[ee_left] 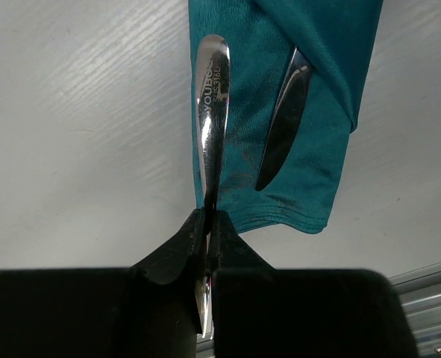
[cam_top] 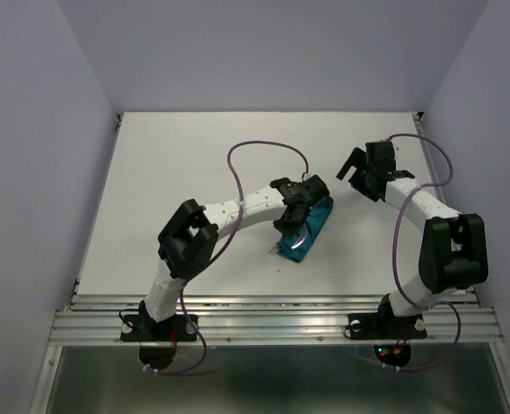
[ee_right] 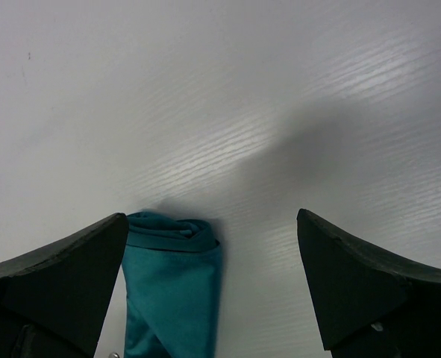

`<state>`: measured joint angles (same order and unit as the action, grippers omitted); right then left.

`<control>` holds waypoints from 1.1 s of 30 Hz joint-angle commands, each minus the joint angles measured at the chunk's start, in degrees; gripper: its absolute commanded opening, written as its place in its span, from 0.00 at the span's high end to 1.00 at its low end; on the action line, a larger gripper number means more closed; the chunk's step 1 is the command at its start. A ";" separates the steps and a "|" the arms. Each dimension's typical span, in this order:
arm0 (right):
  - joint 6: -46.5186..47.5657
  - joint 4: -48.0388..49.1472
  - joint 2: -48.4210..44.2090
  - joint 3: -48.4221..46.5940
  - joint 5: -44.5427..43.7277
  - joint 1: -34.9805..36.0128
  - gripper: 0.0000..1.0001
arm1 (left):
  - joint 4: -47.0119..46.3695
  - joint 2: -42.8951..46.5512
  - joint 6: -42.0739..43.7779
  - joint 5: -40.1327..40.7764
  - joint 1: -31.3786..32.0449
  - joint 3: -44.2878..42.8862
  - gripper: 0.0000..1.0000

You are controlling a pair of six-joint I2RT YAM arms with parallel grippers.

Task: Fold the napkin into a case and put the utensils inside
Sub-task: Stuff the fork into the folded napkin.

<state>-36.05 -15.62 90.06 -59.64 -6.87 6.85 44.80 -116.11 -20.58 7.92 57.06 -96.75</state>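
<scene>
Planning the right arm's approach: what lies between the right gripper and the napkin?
Only bare white table separates the right gripper from the napkin, seen in the top view.

- right gripper (ee_right: 211, 218) is spread wide, black fingers (ee_right: 63, 276) down in both bottom corners, nothing between them
- teal napkin (ee_right: 174, 287) folded into a narrow strip, rolled end pointing up, right beside the picture-left finger
- white table (ee_right: 220, 89) with a faint grain
- soft shadow (ee_right: 310, 160) on it, right of centre
</scene>
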 commanded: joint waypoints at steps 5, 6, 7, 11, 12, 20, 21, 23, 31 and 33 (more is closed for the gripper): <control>-0.60 0.15 0.82 -2.76 -0.42 -0.61 0.00 | 2.32 -0.60 1.07 -1.50 0.51 -2.57 1.00; -0.51 0.15 0.64 -2.77 -0.42 -0.61 0.00 | 2.23 -0.95 1.15 -1.68 0.60 -2.57 1.00; -0.60 0.24 0.73 -2.85 -0.42 -0.61 0.00 | 2.05 -1.22 1.33 -2.03 0.69 -2.57 1.00; -0.51 0.24 0.55 -2.77 -0.07 -0.61 0.00 | 1.96 -2.80 1.77 -1.95 0.77 -3.27 1.00; -0.51 0.24 0.55 -2.68 -0.07 -0.61 0.00 | 1.61 -3.41 1.86 -2.03 0.77 -3.53 1.00; -0.51 0.32 0.03 -1.98 0.10 -0.61 0.00 | 1.61 -6.58 2.21 -1.16 0.77 -6.25 1.00; -0.51 0.32 -0.15 -1.97 0.19 -0.61 0.00 | 1.96 -7.54 2.21 -0.89 0.77 -6.87 1.00; -0.42 0.32 -0.24 -1.89 0.19 -0.61 0.00 | 2.57 -8.60 2.30 -0.54 0.77 -8.63 1.00; -0.95 2.34 0.02 -0.05 3.18 -0.61 0.00 | 3.72 -12.55 3.09 -0.54 0.60 -14.86 1.00; -0.95 3.13 0.72 0.13 3.88 -0.61 0.00 | 4.07 -13.95 3.35 -0.54 0.25 -16.36 1.00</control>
<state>-36.45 -15.70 90.65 -59.83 -4.86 6.70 46.63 -128.95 -18.46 6.37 57.41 -108.97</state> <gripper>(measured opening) 0.998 0.128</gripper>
